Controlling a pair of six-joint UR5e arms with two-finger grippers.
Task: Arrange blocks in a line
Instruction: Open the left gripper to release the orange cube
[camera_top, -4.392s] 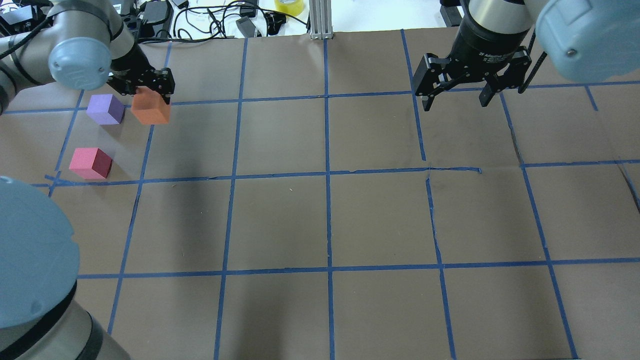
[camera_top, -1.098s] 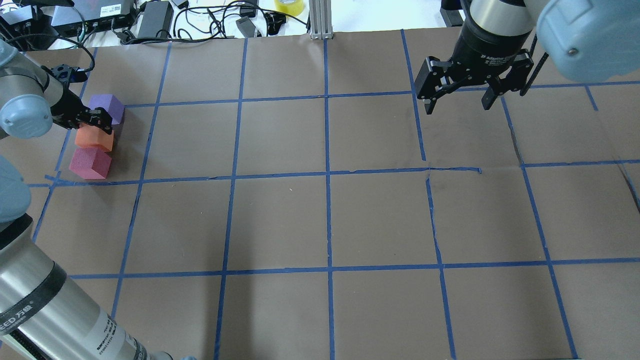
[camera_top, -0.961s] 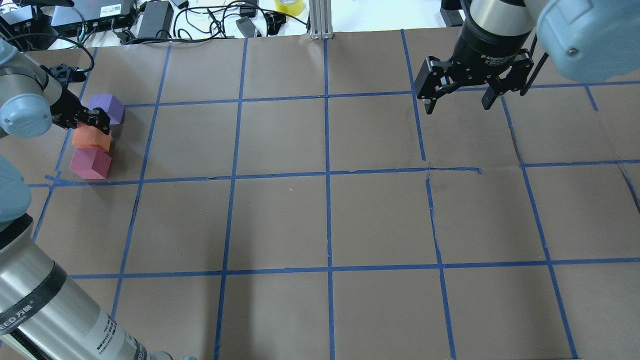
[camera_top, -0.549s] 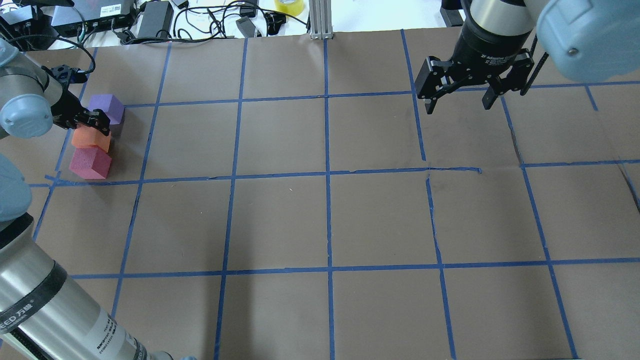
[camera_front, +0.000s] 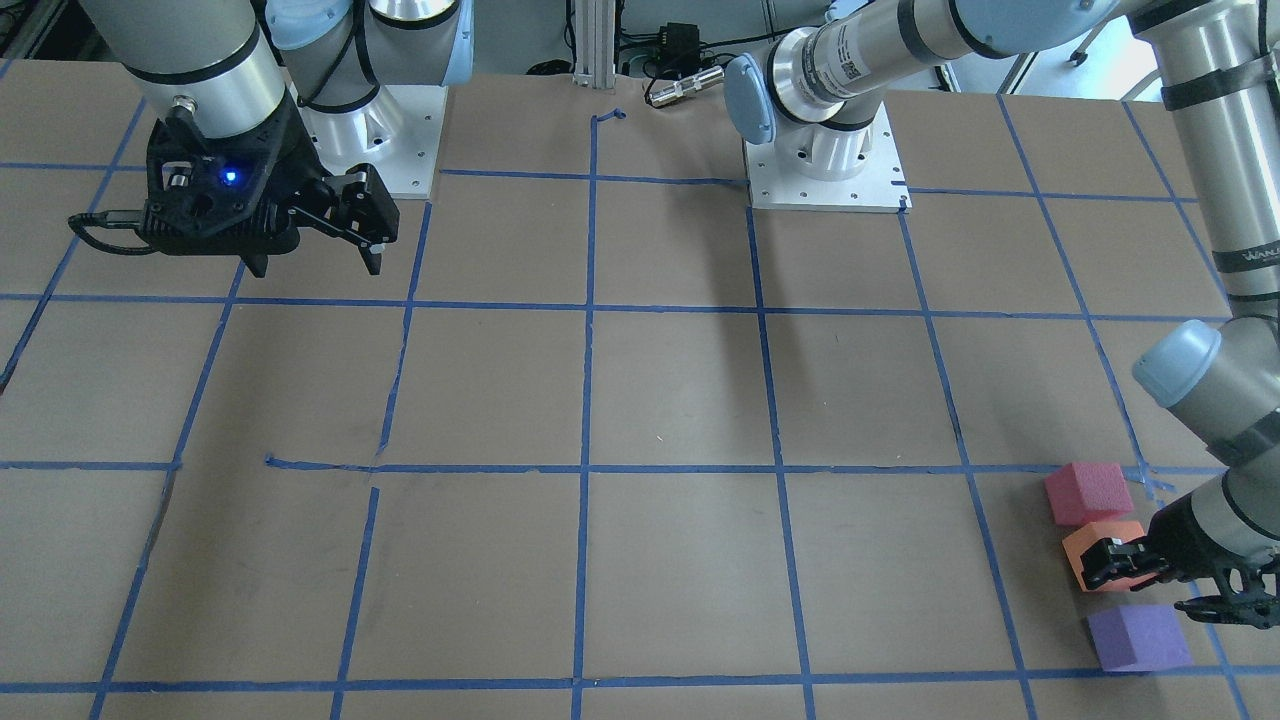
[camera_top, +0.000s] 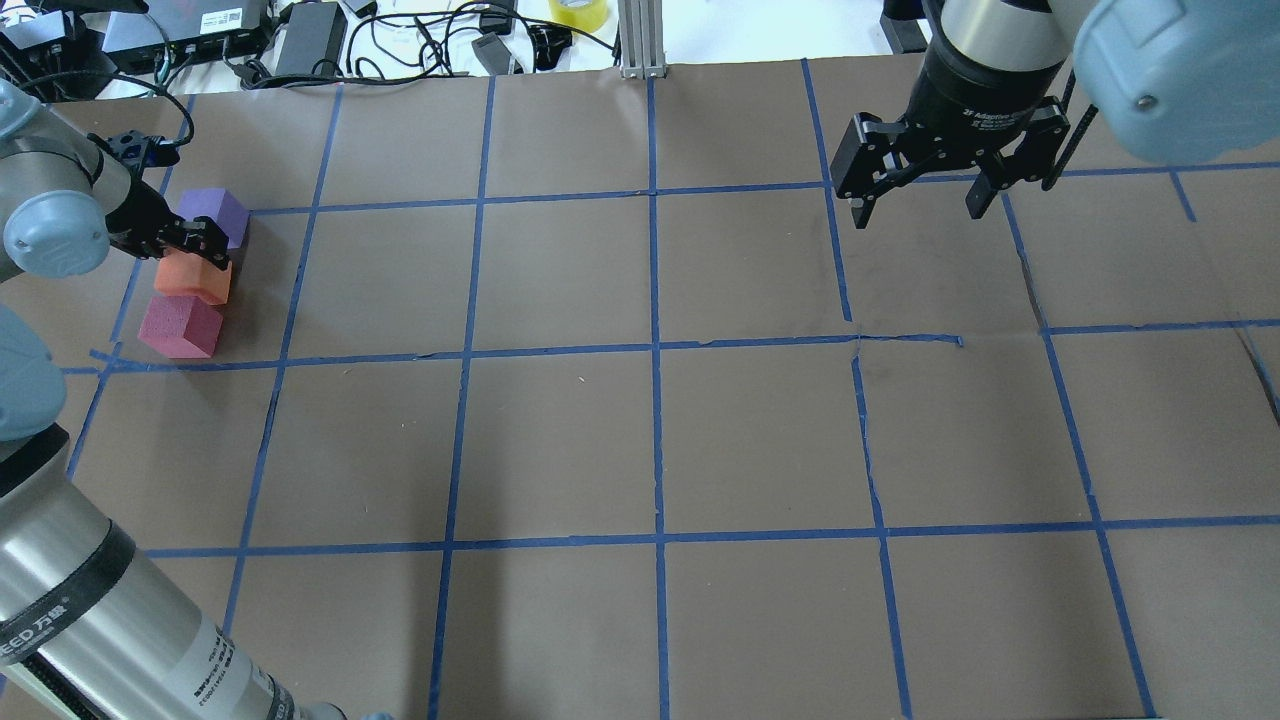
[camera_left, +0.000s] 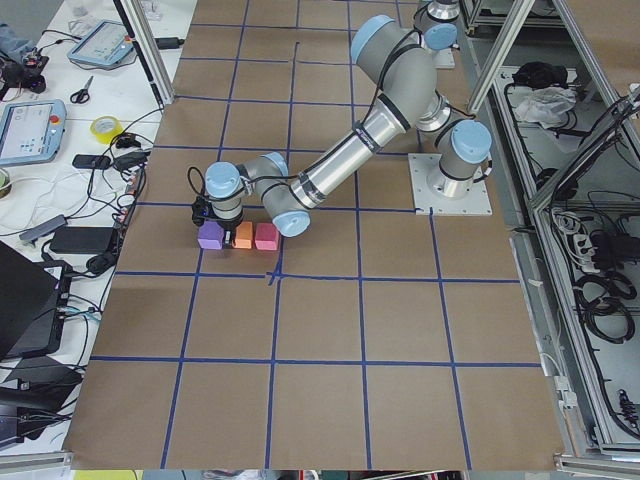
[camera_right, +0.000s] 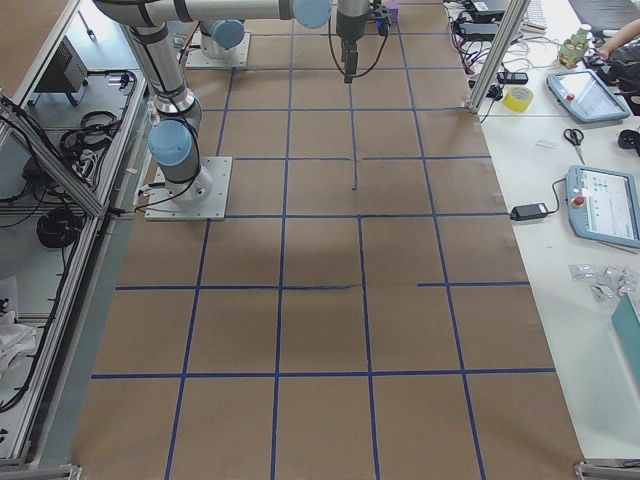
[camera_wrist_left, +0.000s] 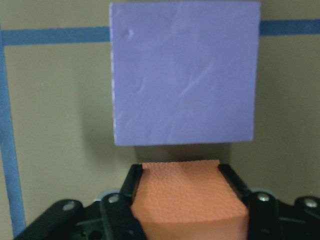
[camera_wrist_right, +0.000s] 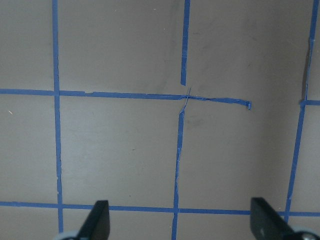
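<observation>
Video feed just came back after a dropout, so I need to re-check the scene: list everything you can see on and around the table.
orange block: one, orange, far left of table, between the other two blocks, in the left gripper
pinkish-red block: one, pinkish-red, just robot-side of the orange block
purple block: one, purple, just beyond the orange block
table: one, brown with blue tape grid
tape roll: one, yellow, beyond the far edge
cables: several, black, beyond the far edge
left gripper: one, black, shut on the orange block
right gripper: one, black, open, above the far right, empty
</observation>
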